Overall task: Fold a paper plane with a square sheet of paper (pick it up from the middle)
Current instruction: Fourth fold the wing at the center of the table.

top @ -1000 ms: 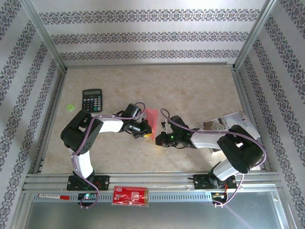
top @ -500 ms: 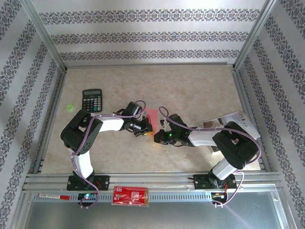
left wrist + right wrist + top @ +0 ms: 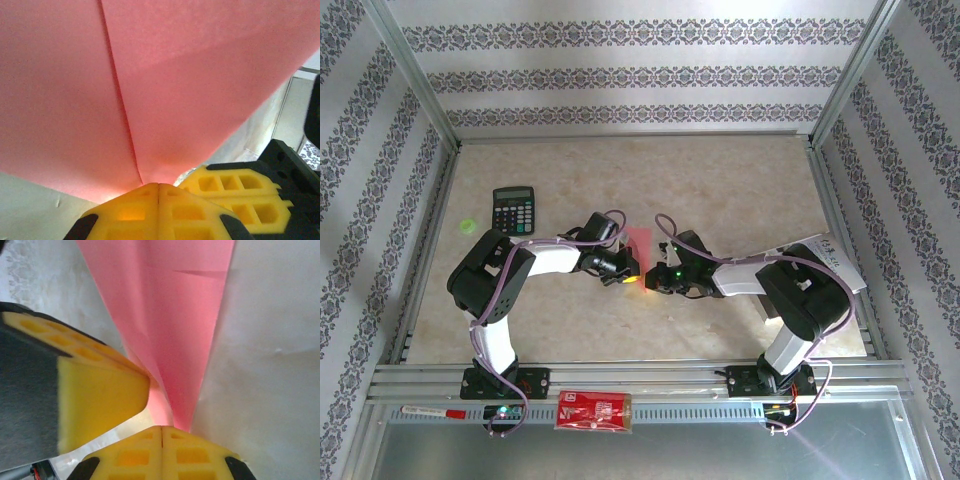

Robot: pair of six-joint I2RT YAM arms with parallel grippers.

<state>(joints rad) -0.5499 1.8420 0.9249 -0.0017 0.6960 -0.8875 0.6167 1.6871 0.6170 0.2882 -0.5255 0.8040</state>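
Because the left pincer (image 3: 159,192) and the right pincer (image 3: 162,434) are both clamped shut, side by side, on the near tip of the pink paper (image 3: 175,90) at the middle of the tabletop (image 3: 720,190), an uneven pull or twist between them could, I judge, tear that thin tip or smear the centre crease running toward twelve o'clock. The paper's far end is cut off in both wrist views. From above its folds are too small to read, and whether it touches the tabletop is unclear.

The sheet (image 3: 640,246) stands in the middle of the counter (image 3: 720,190), its near end pinched in my left fingers (image 3: 125,212) and right fingers (image 3: 190,455). The calculator (image 3: 513,209) lies far left, the leaflet (image 3: 820,255) right, the packet (image 3: 593,410) nearest.
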